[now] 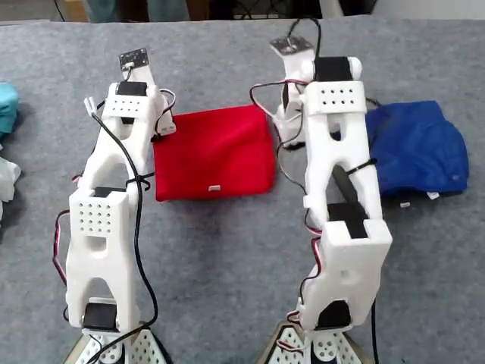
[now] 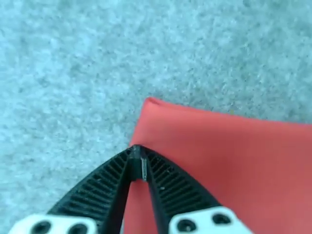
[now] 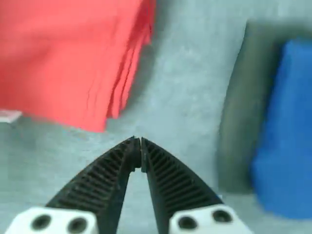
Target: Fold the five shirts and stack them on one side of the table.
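Arms: two white ones, side by side. The left arm (image 1: 102, 220) ran up the left half of the high view and the right arm (image 1: 345, 189) up the right half.
Red shirt (image 1: 214, 154): one, folded into a neat square, flat in the middle of the frame between the two arms. It had one little white tag (image 1: 214, 188) at its lower edge.
Blue shirt (image 1: 417, 148): one, folded into a rough square, right of centre and partly tucked behind the right arm.
Other cloth: one teal piece (image 1: 6, 106) and one white piece (image 1: 7, 178), both cut off by the left edge, and a dark piece under the blue shirt. Couldn't tell if they were shirts.
Left gripper (image 2: 139, 163): pincer fully closed, tips together right at the edge of the red shirt near one of its corners. Honestly couldn't tell if any cloth was pinched in there.
Right gripper (image 3: 136, 151): also closed up tight with nothing in it, over bare felt in the gap between the red and blue shirts.
Table (image 1: 227, 250): one, covered in grey felt.
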